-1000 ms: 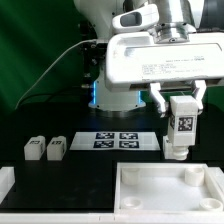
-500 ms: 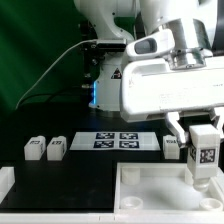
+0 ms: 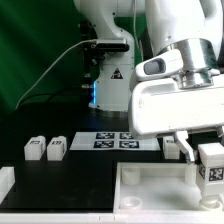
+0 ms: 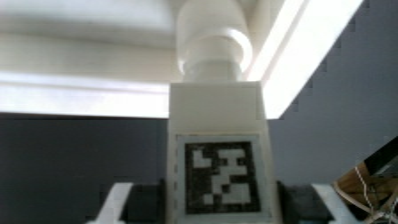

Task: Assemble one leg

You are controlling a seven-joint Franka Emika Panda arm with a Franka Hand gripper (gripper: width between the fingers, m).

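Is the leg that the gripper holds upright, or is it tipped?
Upright. In the exterior view the leg is held in the gripper with its long sides vertical, not slanted.

Panda arm (image 3: 186, 32) reaches down at lower right of the exterior view, end effector (image 3: 211, 160) pointing downward, fingers (image 3: 188, 148) clamped on a leg (image 3: 213, 170).
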